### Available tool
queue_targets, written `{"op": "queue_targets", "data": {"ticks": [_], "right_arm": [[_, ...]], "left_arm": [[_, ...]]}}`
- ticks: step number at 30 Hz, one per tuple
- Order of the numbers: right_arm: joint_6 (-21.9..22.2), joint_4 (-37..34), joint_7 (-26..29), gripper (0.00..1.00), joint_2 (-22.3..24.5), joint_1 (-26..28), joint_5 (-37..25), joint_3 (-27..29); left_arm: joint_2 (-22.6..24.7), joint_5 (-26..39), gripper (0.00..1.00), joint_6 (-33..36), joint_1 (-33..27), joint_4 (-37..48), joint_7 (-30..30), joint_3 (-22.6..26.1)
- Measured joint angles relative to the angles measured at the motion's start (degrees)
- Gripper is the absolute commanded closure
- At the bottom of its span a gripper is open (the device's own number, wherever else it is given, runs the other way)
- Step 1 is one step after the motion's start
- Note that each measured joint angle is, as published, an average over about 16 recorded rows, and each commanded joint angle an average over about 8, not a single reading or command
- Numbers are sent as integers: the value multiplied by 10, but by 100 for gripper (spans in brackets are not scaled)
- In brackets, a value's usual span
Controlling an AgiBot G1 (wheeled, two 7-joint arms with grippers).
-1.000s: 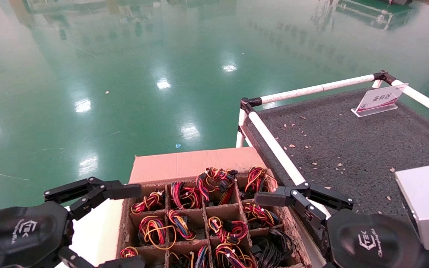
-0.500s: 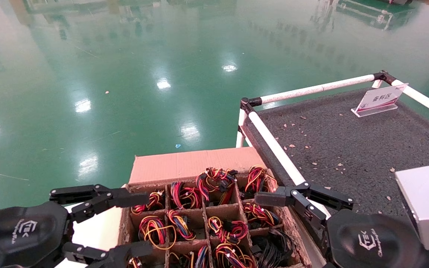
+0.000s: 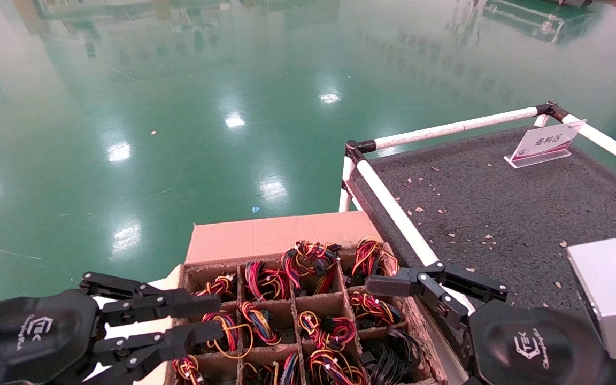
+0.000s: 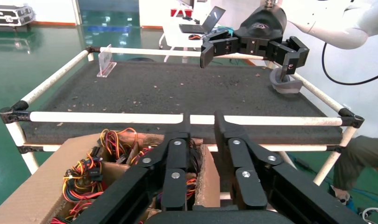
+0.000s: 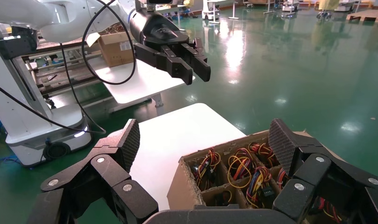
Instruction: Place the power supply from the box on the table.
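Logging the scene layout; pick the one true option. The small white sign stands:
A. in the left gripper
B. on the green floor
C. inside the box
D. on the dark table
D: the small white sign stands on the table, near its far corner, apart from the box.

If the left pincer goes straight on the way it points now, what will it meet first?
Probably the white rail of the dark table, past the box: the left pincer already points across the wire bundles, just above the grid. Its height over them is unclear.
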Motion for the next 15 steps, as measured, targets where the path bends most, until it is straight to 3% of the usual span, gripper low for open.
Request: {"op": "queue_targets", "data": {"ticks": [12, 13, 15], "right_arm": [[0, 0, 0, 0, 0, 0, 0, 0], [0, 0, 0, 0, 0, 0, 0, 0], [0, 0, 0, 0, 0, 0, 0, 0]], "left_arm": [[0, 0, 100, 0, 0, 0, 0, 0], [0, 0, 98, 0, 0, 0, 0, 0], [0, 0, 78, 0, 0, 0, 0, 0]]}}
